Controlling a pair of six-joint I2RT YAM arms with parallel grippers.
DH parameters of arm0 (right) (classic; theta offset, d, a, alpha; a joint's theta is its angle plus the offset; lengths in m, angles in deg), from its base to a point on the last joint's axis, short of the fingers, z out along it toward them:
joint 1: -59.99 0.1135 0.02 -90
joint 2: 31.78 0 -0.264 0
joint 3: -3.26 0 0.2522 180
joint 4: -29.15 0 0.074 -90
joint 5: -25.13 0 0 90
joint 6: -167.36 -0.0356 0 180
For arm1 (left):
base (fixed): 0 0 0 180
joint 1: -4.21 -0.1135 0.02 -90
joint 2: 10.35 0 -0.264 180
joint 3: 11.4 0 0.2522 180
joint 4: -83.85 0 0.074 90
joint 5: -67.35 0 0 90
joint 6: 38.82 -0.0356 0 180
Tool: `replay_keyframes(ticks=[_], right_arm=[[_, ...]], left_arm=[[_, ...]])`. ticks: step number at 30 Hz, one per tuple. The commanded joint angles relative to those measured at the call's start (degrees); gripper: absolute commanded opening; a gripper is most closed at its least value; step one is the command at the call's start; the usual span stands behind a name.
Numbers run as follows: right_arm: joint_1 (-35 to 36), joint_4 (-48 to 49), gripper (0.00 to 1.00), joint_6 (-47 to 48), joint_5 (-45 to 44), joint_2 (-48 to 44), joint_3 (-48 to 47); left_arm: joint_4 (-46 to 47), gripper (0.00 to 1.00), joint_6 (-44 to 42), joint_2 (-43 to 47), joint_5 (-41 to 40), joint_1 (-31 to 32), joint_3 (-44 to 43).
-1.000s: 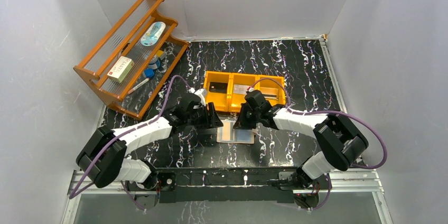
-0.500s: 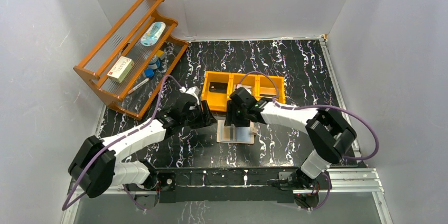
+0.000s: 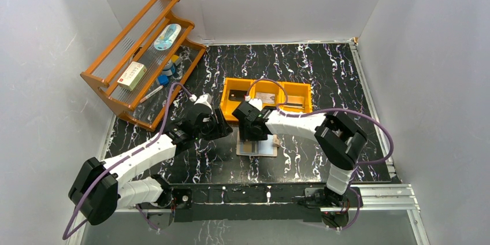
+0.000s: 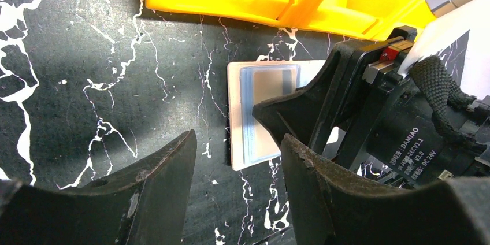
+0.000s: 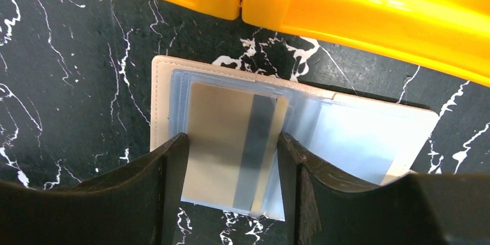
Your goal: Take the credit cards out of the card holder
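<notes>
**Well, the holder lay open, both grippers spread**

Overhead, the card holder (image 3: 263,148) lay open at mid-frame, just below the orange tray (image 3: 267,79), with the right gripper (image 3: 249,135) over its left half. In the left wrist view, the left gripper (image 4: 237,152) was spread wide and empty. In the right wrist view, parted fingers flanked a grey striped card (image 5: 222,141) in its sleeve.
</notes>
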Motion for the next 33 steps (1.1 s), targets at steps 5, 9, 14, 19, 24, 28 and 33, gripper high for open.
replay_keyframes(ticks=[5, 9, 14, 19, 24, 28, 33], right_arm=[[0.3, -3.0, 0.46, -1.0, -0.9, 2.7, 0.9], [-0.8, 2.0, 0.34, 0.0, 3.7, 0.5, 3.5], [-3.0, 5.7, 0.22, 0.3, 8.5, -0.4, 6.0], [-3.9, 6.9, 0.05, 0.5, 9.3, -1.4, 7.1], [-5.9, 10.6, 0.00, 0.0, 13.9, -3.9, 9.9], [-10.2, 16.1, 0.00, -1.8, 20.6, -4.9, 15.1], [-14.1, 21.3, 0.00, -4.9, 26.3, -5.1, 20.8]], left_arm=[[0.0, 0.55, -0.2, -0.9, 0.0, -0.3, -0.3], [0.7, 0.55, -0.6, -2.3, 1.4, -0.3, -0.8], [1.4, 0.55, -0.8, -4.7, 3.4, -0.3, -1.7], [2.3, 0.55, -1.1, -5.7, 5.0, -0.3, -1.9], [5.2, 0.55, -2.1, -7.1, 9.2, -0.3, -2.1], [9.2, 0.54, -2.4, -9.9, 14.6, -0.3, -2.3], [14.6, 0.53, -2.1, -15.4, 21.4, -0.3, -2.9]])
